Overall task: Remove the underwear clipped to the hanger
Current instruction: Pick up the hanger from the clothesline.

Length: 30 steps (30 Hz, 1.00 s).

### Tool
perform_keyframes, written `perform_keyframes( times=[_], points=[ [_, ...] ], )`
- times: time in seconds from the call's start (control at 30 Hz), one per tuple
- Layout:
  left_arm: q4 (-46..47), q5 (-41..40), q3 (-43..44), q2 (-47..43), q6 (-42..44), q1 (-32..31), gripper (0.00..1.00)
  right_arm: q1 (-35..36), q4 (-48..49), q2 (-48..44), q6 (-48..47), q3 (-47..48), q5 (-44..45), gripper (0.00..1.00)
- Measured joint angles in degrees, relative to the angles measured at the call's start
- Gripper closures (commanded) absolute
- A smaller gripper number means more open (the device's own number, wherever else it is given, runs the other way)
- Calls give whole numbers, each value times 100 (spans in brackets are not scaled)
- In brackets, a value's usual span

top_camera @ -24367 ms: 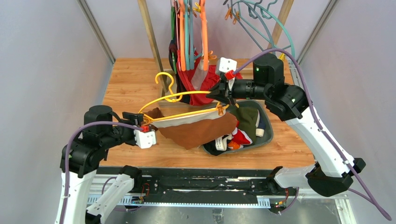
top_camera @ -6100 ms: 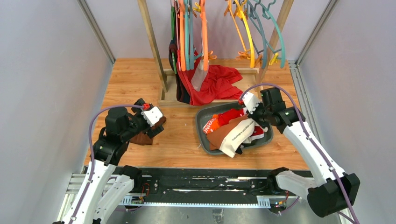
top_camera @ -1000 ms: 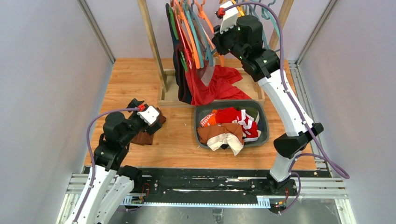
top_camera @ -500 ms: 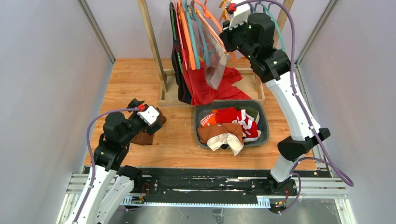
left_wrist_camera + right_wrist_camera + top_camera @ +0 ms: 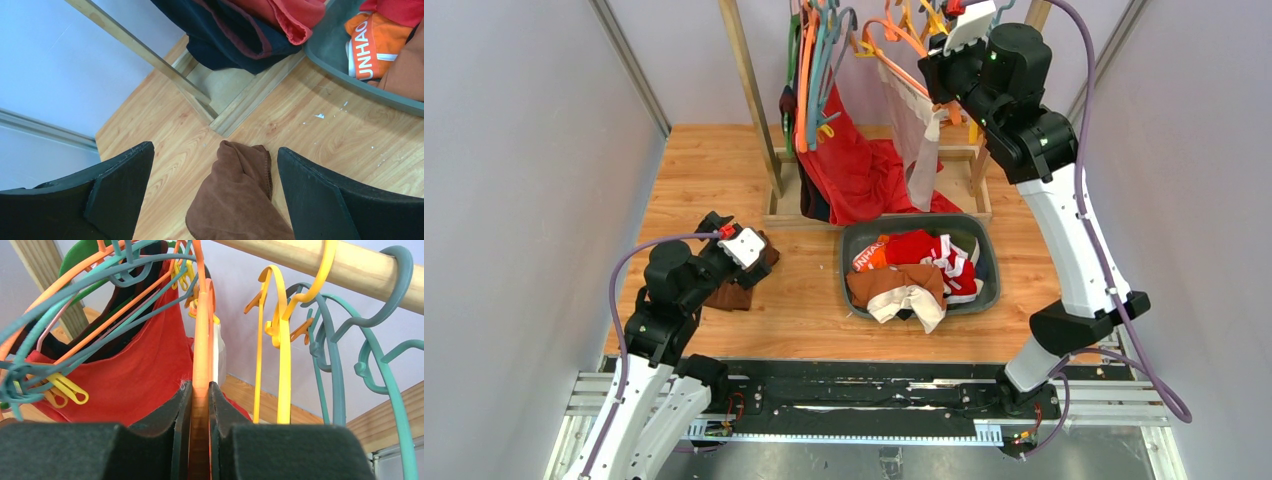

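I'm driving this in a robotics lab test cell: blank grey panels [image 5: 514, 150] box in my wood-grain counter [image 5: 714, 170], metal framing [image 5: 629, 65] runs up the corners, cables [image 5: 617, 290] hang loose off the arms [image 5: 1064, 230], and the hangers [image 5: 808, 90] sit on a bare wooden rack [image 5: 744, 90].

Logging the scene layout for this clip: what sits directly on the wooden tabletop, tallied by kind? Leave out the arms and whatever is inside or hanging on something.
Grey bin: 1
Wooden rack: 1
Brown cloth lying loose: 1
Total: 3
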Motion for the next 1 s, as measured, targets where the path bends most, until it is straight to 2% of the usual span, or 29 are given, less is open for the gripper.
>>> perform_keyframes(
  times=[0.33,0.47,0.57,0.73,1.0],
  points=[
    [-2,0,0,-2,2,0,2,0,116,-181,-144,-267,138,99],
    [-4,0,0,-2,13,0,2,0,382,-367,-186,-785,133,84],
    [-4,2,0,-2,22,0,2,0,640,-514,-234,-1298,144,76],
    [-9,15,0,-2,42,0,2,-15,619,-527,-271,-1740,118,70],
    [-33,17,0,-2,81,0,2,-42,612,-411,-275,-1768,4,61]
  ],
)
